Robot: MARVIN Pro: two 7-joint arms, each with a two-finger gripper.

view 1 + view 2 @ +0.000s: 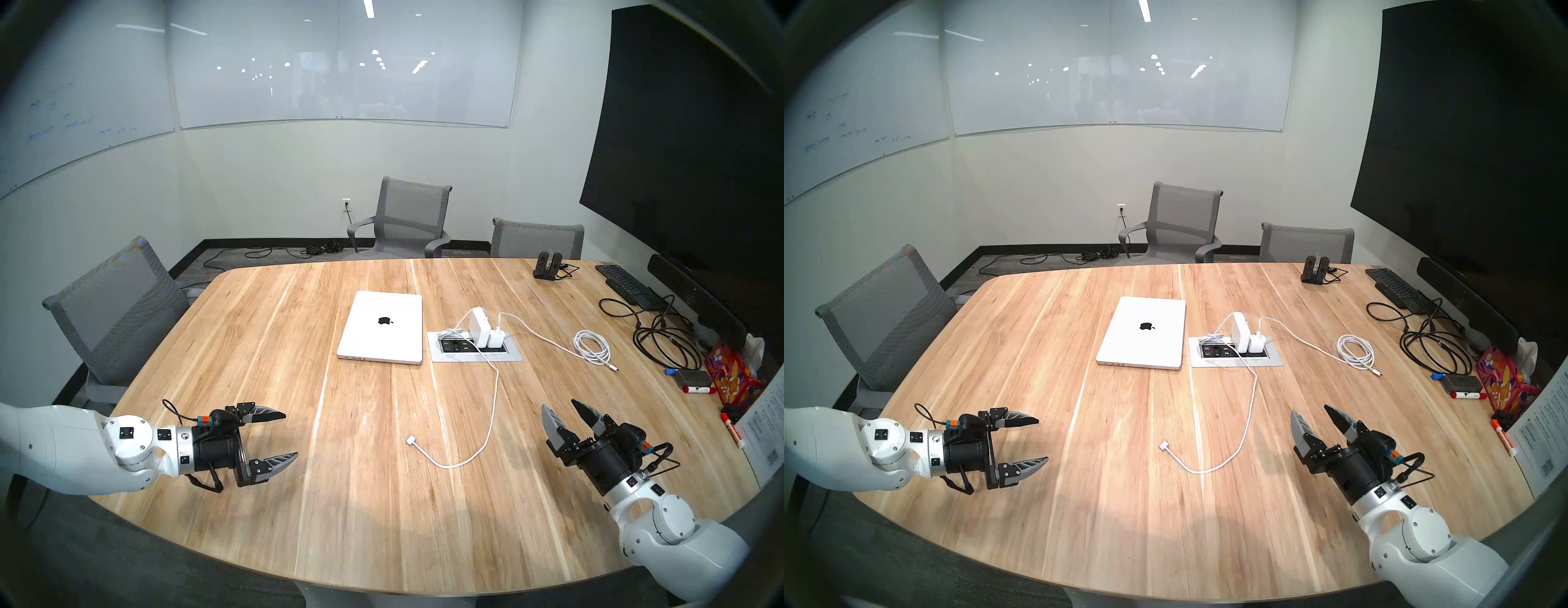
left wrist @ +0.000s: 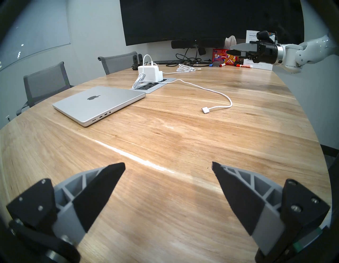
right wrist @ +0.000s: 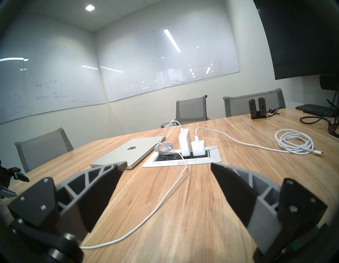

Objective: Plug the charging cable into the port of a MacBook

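whiteboard writing [image 3: 53, 91] illegible, paper sign [image 1: 763, 429] cut off

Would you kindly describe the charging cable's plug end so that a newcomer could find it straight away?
Start at the closed MacBook mid-table and the power panel beside it. From the larger white brick there, a thin white cable runs toward the robot and hooks back. Its plug lies alone on bare wood, flat and rectangular, unlike the slim tip of the coiled cable further right.
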